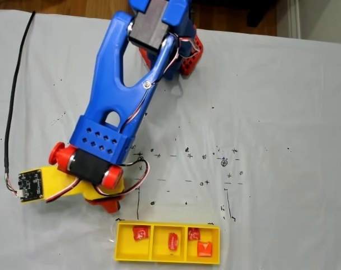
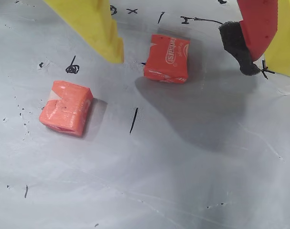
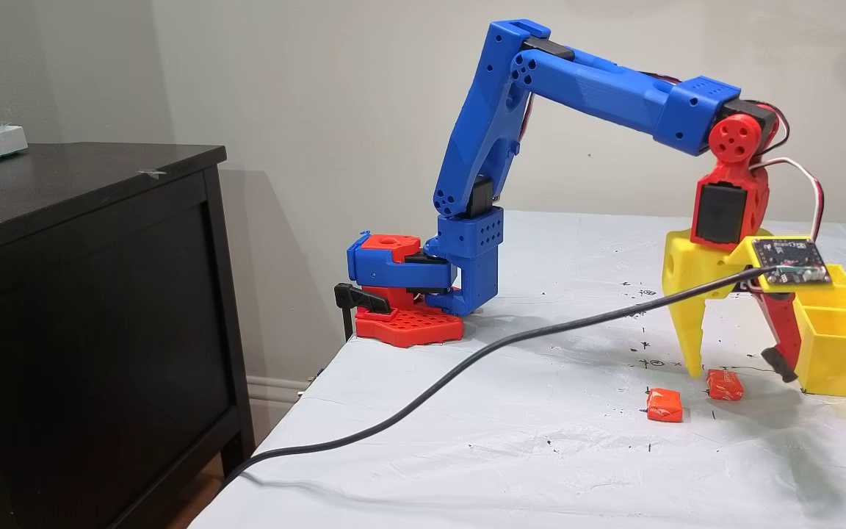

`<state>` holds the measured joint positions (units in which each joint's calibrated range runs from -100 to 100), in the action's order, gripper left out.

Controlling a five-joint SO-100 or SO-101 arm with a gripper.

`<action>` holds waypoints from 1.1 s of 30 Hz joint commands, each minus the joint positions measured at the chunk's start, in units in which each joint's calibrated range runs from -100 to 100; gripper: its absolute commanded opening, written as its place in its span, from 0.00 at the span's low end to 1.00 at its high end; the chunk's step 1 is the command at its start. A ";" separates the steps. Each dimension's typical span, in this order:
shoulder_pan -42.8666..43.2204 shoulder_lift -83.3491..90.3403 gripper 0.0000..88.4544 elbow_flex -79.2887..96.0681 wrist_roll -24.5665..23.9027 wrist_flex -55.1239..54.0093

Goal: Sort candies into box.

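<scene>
Six candies are showing in all. Four are lying inside the box, the yellow tray sitting at the bottom of the top-down fixed view: one red candy with white marks in the left compartment, a second one in the middle compartment, and two in the right compartment, a third marked red one toward the back and an orange-red one just in front of it. The box's three compartments are running in a single row.

The other two candies are lying loose on the white sheet, apart from each other and outside the box. In the wrist view, one orange-red candy with white lettering is sitting between the two fingers, touching neither, and a second plain orange-red candy is resting well off to the left, outside the fingers. In the side fixed view the same pair is showing as the candy under the gripper and the other nearer the camera.

The gripper is standing spread wide, grasping nothing, its yellow finger and red finger with a dark pad pointing down, tips hanging close to the sheet. The box edge is standing just beside the red finger. One black cable is trailing across the sheet.
</scene>
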<state>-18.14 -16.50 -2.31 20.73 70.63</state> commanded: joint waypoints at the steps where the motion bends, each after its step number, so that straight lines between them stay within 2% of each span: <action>1: 1.02 1.74 0.32 3.63 0.63 -3.63; 12: 1.75 -0.55 0.27 4.72 0.34 -5.59; 16: 2.02 -1.23 0.13 4.18 -0.10 -6.08; 19: 2.11 -0.97 0.09 3.99 -0.68 -6.49; 27: 1.57 8.35 0.01 10.55 -2.59 -12.30; 33: 3.65 19.47 0.00 15.37 -6.01 -16.32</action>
<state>-15.96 -10.07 10.35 16.97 58.41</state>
